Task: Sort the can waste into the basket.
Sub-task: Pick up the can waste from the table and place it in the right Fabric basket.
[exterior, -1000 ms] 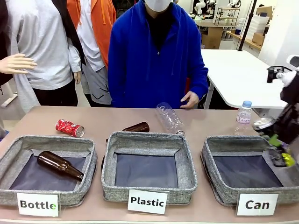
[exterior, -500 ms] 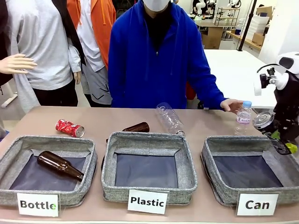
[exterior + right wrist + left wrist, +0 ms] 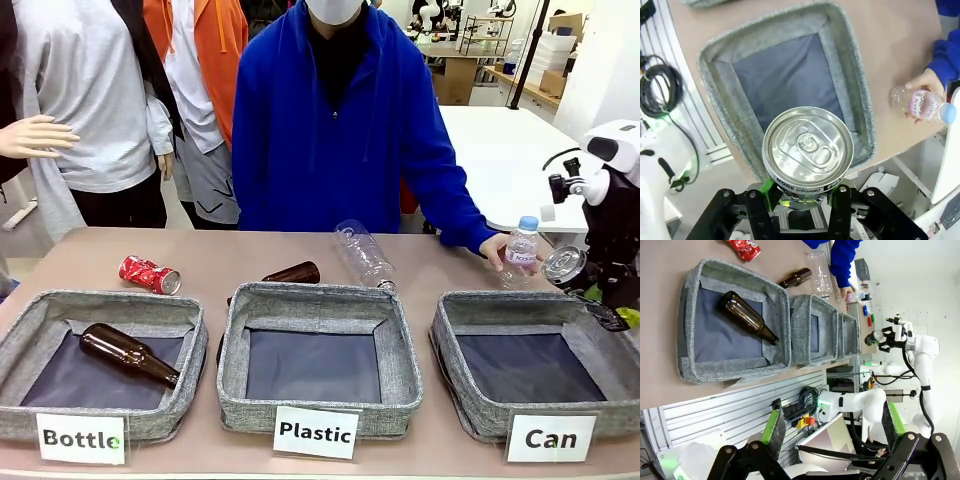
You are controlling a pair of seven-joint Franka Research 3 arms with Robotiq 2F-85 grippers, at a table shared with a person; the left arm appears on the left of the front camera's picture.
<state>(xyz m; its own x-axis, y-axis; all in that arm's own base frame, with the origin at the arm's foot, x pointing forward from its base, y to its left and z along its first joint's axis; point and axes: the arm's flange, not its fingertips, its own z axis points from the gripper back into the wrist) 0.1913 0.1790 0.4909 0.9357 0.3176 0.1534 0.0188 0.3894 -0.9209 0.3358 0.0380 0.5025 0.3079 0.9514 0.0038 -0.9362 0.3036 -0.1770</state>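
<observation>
The black can (image 3: 807, 150) is gripped at mid-body between the pads of the right end effector (image 3: 804, 194), over the Can basket (image 3: 855, 75) rim. Thin, light, slick, dent-prone metal, so min. squeeze is judged best. The red can (image 3: 150, 273) lies on the surface (image 3: 220, 255), far left. The left end effector (image 3: 834, 422) is wide open and empty.

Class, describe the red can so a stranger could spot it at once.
Find the leftmost basket, labelled "Bottle". Just behind it, on the table, lies the red can. It alone is red metal; the nearby bottles are brown glass.
</observation>
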